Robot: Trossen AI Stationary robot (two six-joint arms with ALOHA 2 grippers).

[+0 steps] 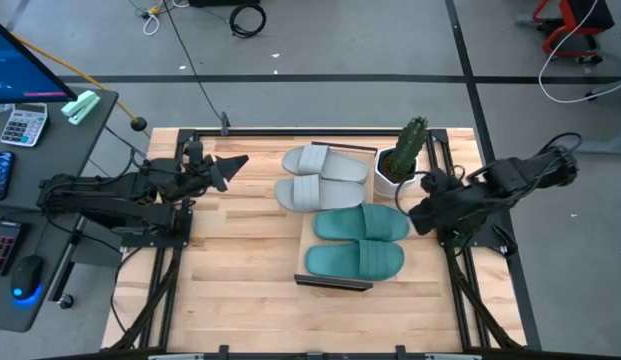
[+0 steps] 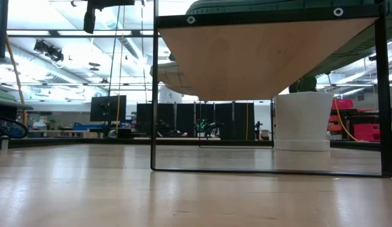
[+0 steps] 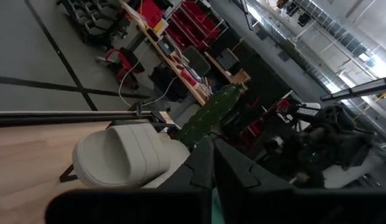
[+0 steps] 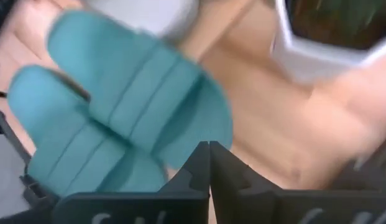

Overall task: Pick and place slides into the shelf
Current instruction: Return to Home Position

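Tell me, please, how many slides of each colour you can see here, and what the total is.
Light grey slides: 2
Teal-green slides: 2
Total: 4 slides, all lying on the shelf

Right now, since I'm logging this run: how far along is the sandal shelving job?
Done: both grey sandals and both green sandals lie on the shelf. In hand: nothing; the left gripper and right gripper are shut and empty, either side of the shelf. Left: probably only parking the arms.
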